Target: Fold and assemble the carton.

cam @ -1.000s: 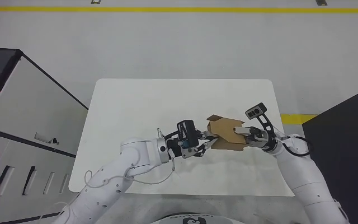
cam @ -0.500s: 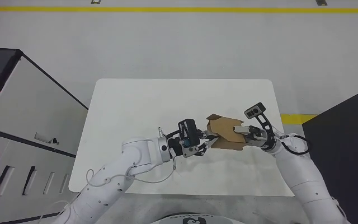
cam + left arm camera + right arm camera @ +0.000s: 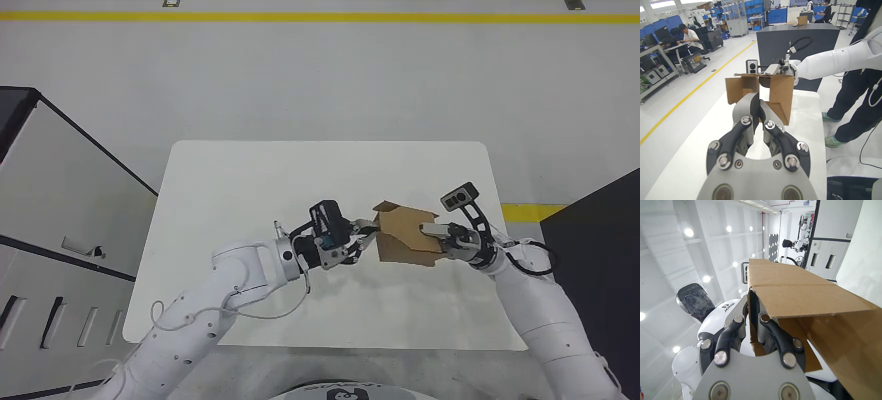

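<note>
Above the right half of the table [image 3: 230, 190], I am logging the following.

Item 1, carton [image 3: 402, 240]: brown, opened into a tube and lying on its side between the two arms, with its open end facing the left arm. Its side flaps [image 3: 733, 91] are standing out unfolded, and a lower flap [image 3: 776, 111] is slanting inward. The carton is being held clear of the tabletop.

Item 2, right gripper [image 3: 426, 231]: its fingers are clamping one thin wall of the carton at the end away from the left arm, with the cardboard edge running between them.

Item 3, left gripper [image 3: 758, 103]: its fingers are sitting drawn together, almost touching, right at the lower flap. Whether any cardboard is being pinched there I cannot tell.

Item 4, hazards, as I am judging them:
- The single-wall grip is giving little resistance to twisting, so a hard push on a flap could be swinging the carton round or pulling it free.
- The tube is lacking a closed end, so sideways pressure could be flattening it again.
- The closed fingertips are offering a narrow contact, so they could be sliding off the flap edge and letting it spring back.
- The clamped wall could be creasing.
</note>
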Controlling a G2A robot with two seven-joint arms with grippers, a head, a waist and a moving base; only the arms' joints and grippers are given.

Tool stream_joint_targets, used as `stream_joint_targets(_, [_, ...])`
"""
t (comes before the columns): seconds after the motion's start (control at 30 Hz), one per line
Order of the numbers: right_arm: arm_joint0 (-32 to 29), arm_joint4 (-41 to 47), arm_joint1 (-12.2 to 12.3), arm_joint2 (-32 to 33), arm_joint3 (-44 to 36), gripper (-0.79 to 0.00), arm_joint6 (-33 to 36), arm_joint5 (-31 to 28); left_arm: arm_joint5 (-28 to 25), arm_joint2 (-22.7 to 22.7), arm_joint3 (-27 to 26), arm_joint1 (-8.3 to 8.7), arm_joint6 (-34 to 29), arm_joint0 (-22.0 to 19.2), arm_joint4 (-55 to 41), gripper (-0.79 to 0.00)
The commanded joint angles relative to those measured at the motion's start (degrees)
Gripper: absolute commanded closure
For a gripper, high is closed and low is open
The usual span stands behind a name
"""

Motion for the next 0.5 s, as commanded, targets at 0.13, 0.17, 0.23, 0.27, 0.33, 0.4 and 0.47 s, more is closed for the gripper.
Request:
stream_joint_targets(0.13, [-0.25, -1.89, 0.25, -0.12, 0.09, 0.0, 0.0, 1.04, -0.58, -1.72, -1.72, 0.34, 0.47, 0.99, 0.46, 0.0])
stream_joint_targets(0.17, [-0.21, -2.74, 0.3, -0.26, 0.1, 0.0, 0.0, 1.26, -0.78, -1.58, -1.85, 0.32, 0.45, 0.88, 0.51, 0.0])
stream_joint_targets(0.23, [-0.09, -4.79, 0.4, -0.46, 0.2, 0.0, -0.15, 1.39, -1.42, -1.04, -2.07, 0.23, 0.41, 0.32, 0.75, 0.0])
stream_joint_targets(0.27, [-0.03, -5.75, 0.44, -0.59, 0.1, 0.0, -0.32, 1.51, -1.55, -0.72, -2.04, 0.16, 0.38, -0.05, 0.93, 0.0])
stream_joint_targets(0.33, [0.1, -8.48, 0.57, -0.7, -0.22, 0.0, -0.99, 1.29, -1.83, 0.05, -1.84, -0.04, 0.58, -0.84, 0.91, 0.0])
stream_joint_targets(0.4, [0.01, -10.34, 0.66, -0.78, -0.77, 0.0, -1.73, 1.12, -2.27, 0.96, -1.6, -0.25, 0.61, -1.74, 1.01, 0.0])
stream_joint_targets(0.47, [-0.22, -11.15, 0.72, -0.81, -1.3, 0.0, -2.16, 1.03, -2.62, 2.08, -1.16, -0.49, 0.5, -2.56, 1.15, 0.0])
